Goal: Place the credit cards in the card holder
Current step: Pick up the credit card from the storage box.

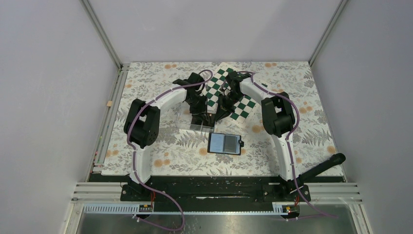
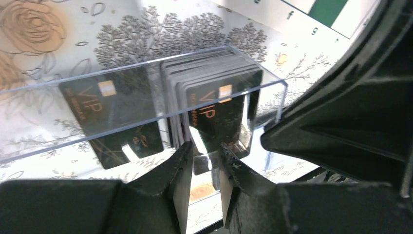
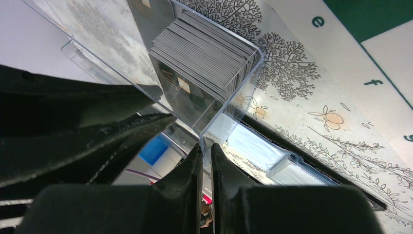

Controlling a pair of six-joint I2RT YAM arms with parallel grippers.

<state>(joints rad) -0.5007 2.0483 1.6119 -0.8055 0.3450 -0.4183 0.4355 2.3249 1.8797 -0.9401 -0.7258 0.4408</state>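
The credit cards (image 2: 214,105) are dark with gold "VIP" lettering. They stand as a stack at one end of a clear plastic box (image 1: 196,125), and the right wrist view shows their grey edges (image 3: 204,53). One more card (image 2: 112,114) leans further left in the box. My left gripper (image 2: 205,153) is at the box (image 2: 146,68) in front of the stack, its fingers a little apart. My right gripper (image 3: 206,148) is pinched on the box's end wall (image 3: 229,92). The black card holder (image 1: 224,144) lies open on the mat nearer the bases. Its clear sleeves also show in the right wrist view (image 3: 260,141).
The green-and-white checkered board (image 1: 243,107) lies under and behind both grippers on the floral mat (image 1: 160,151). A black handle (image 1: 324,165) lies at the mat's near right corner. White walls enclose the table.
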